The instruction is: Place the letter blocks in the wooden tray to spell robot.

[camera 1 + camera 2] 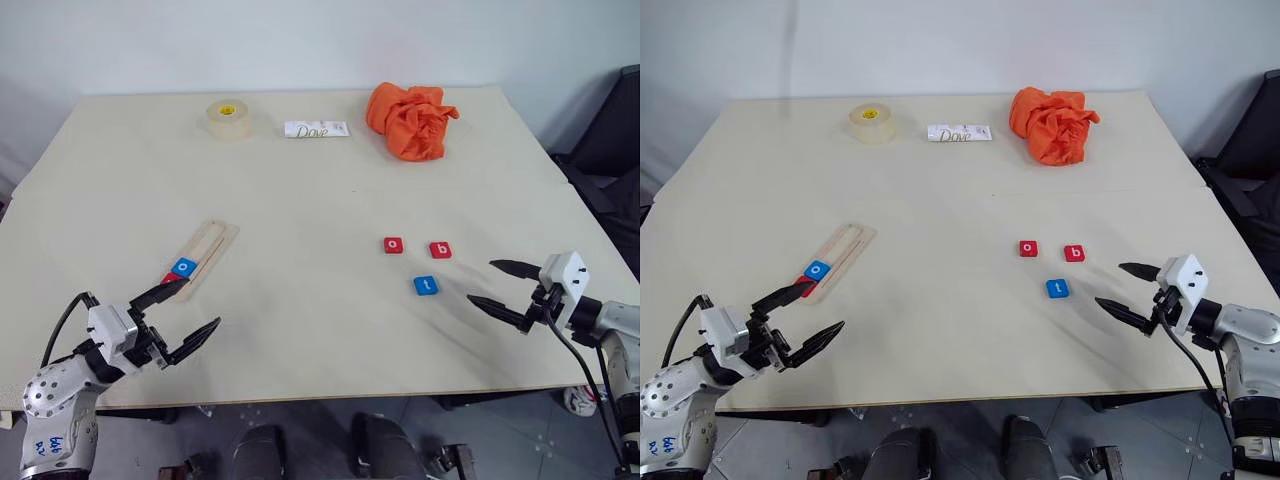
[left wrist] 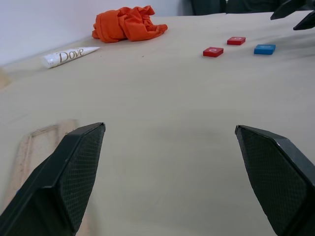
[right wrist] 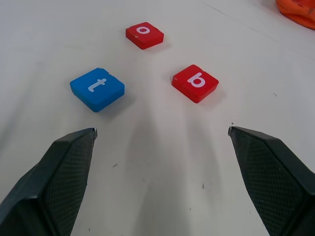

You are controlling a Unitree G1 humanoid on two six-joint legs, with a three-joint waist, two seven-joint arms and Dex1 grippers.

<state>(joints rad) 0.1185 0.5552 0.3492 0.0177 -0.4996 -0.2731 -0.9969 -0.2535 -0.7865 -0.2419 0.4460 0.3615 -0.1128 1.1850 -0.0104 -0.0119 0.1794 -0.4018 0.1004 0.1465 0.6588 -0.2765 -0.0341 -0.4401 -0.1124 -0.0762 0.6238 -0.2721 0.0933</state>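
Pale-wood tray (image 1: 205,254) on the left half of the cream bench (image 1: 300,190), lying aslant from near-left to far-right. Seated in its near end: blue tile marked o (image 1: 184,267), with a red tile (image 1: 170,279) just beside it on the near side, letter hidden behind a finger of the left end effector. Far part of the tray's groove bare.

Three loose tiles flat on the right half of the bench, well apart from the tray: red tile marked o (image 3: 144,35), red tile marked b (image 3: 195,82) to its right, blue tile marked t (image 3: 97,88) nearer the front edge, between and below the two red ones. None touching another.

Left end effector (image 1: 186,315) at the near-left corner, hovering just near of the tray's near end, fingers spread wide, nothing between them. Right end effector (image 1: 498,286) at the near-right, low over the bench, pointed toward the loose tiles, fingers likewise spread wide and empty, the blue t closest to it.

Along the far edge, from left to right: roll of clear tape (image 1: 228,118), white Dove packet (image 1: 316,129), crumpled orange cloth (image 1: 410,119).
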